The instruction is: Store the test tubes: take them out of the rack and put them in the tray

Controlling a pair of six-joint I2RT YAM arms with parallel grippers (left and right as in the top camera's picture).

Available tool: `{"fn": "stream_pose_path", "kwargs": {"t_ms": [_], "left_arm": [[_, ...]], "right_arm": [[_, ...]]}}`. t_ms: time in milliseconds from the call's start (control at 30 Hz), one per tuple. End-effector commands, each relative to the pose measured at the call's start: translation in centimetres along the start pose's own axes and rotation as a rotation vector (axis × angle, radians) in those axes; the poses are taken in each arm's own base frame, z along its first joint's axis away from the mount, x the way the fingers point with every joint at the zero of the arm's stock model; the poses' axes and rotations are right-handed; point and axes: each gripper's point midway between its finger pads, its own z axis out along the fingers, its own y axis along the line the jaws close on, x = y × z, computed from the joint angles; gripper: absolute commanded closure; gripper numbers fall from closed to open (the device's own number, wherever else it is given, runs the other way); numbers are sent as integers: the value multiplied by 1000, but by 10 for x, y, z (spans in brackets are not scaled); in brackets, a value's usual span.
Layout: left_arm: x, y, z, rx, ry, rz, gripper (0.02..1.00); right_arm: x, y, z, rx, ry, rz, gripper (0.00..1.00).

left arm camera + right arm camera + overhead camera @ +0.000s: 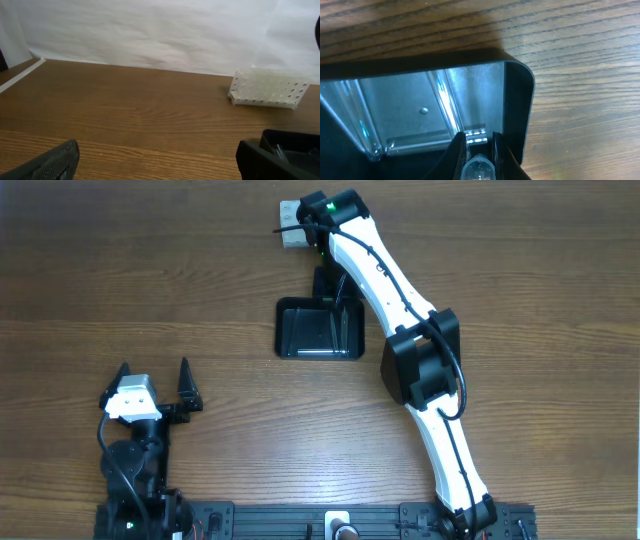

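The white test tube rack [291, 226] stands at the far side of the table, also seen as the rack [267, 87] in the left wrist view. Nearer lies the black tray [288, 340], whose wall [517, 95] is close under my right wrist. My right gripper [479, 150] hangs over the tray's far end [330, 288], shut on a clear test tube [479, 170] held between its fingers. Three clear tubes [445, 100] lie inside the tray. My left gripper [153, 370] rests open and empty at the near left, far from the tray.
Bare wooden table surrounds the tray and rack. A white backdrop [150, 30] rises behind the table's far edge. The right arm's body [420, 360] slants across the table to the right of the tray.
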Motion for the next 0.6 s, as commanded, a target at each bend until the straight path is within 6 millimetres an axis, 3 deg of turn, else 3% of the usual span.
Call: {"fn": "stream_pose_path", "kwargs": {"t_ms": [33,333,600], "left_arm": [[1,0,0,2,-2,17,20],[1,0,0,2,-2,17,20],[1,0,0,2,-2,17,23]], "right_arm": [[-1,-2,14,8,24,14,912],[1,-3,26,17,38,15,893],[-1,-3,28,15,35,16,669]]}}
